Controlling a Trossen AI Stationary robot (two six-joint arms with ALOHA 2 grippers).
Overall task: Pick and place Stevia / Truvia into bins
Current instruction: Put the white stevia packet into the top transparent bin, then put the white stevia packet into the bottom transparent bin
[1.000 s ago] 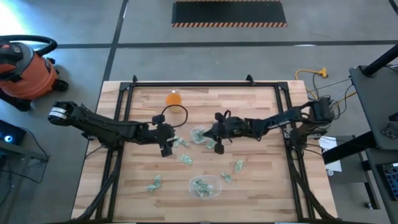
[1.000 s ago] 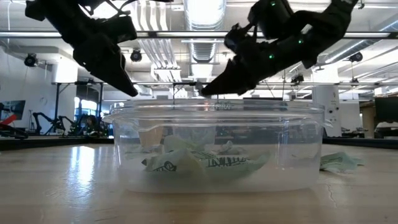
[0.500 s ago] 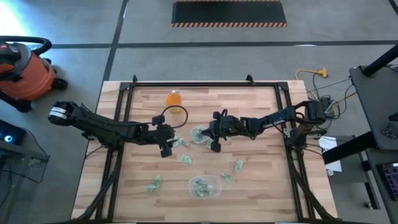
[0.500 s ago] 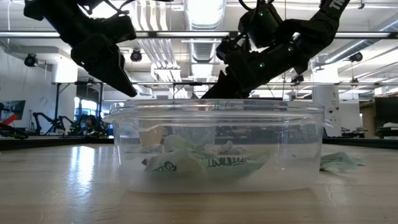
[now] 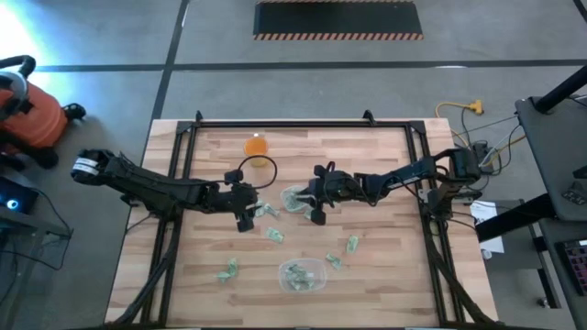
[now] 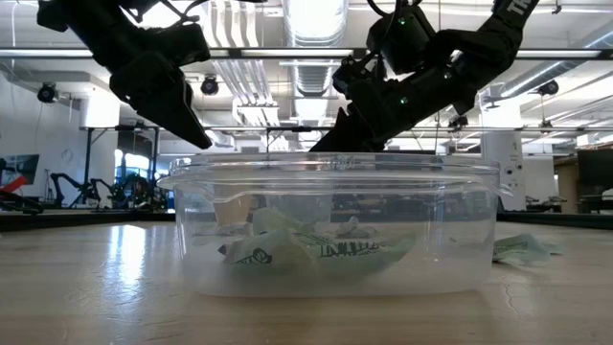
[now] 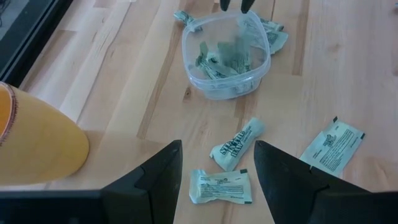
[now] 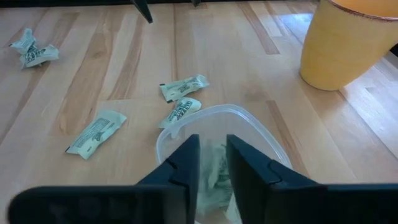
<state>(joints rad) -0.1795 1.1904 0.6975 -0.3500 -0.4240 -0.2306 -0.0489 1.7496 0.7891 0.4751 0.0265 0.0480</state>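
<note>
Wood table (image 5: 385, 266) had sachets (image 5: 272, 235) scattered; right gripper (image 5: 314, 207) hung over the clear container, fingers slightly apart, left gripper (image 5: 246, 216) spread open and empty.

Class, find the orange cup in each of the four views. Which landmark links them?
High view: orange cup near the table's far edge.
Low view: partly visible through the clear container.
Left wrist view: in view, close to the camera.
Right wrist view: beyond the clear container.
Shared landmark: that sachet-filled container.

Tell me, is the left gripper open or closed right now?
Open. In the left wrist view its two dark fingers stand well apart, with nothing between them; loose sachets lie on the table beyond.
</note>
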